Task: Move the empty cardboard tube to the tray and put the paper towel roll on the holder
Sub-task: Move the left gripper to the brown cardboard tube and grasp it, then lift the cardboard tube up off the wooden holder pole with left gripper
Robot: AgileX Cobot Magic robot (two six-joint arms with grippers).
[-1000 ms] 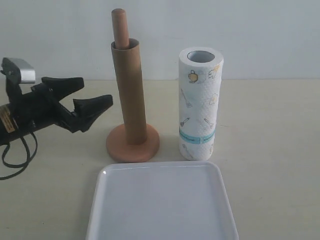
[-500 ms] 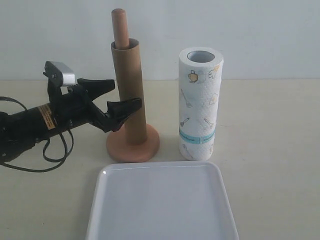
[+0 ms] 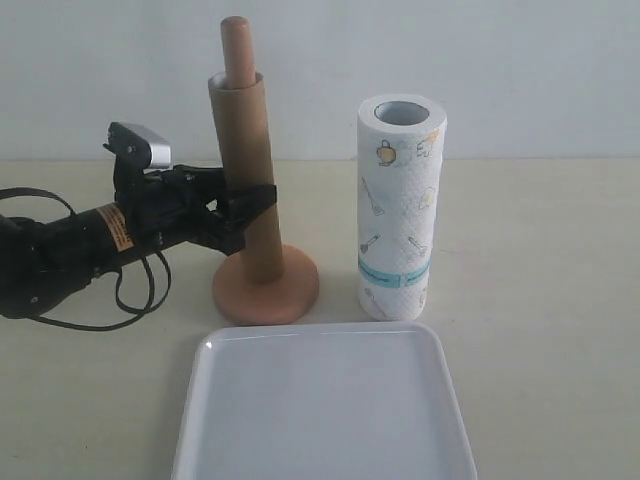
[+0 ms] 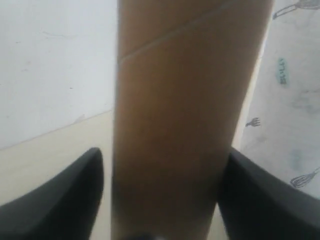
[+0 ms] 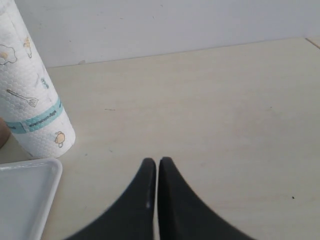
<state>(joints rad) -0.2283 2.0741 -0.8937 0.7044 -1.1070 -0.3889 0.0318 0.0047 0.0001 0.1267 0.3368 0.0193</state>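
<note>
The left gripper (image 3: 248, 205) had just clasped the empty cardboard tube (image 3: 240, 130) on the holder (image 3: 265, 292), tray (image 3: 320, 400) at six o'clock bare; right gripper (image 5: 157, 167) closed on nothing.

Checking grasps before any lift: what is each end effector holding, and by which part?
The left end effector clamps the empty cardboard tube just below mid-height. The right end effector is shut, holding nothing.
</note>
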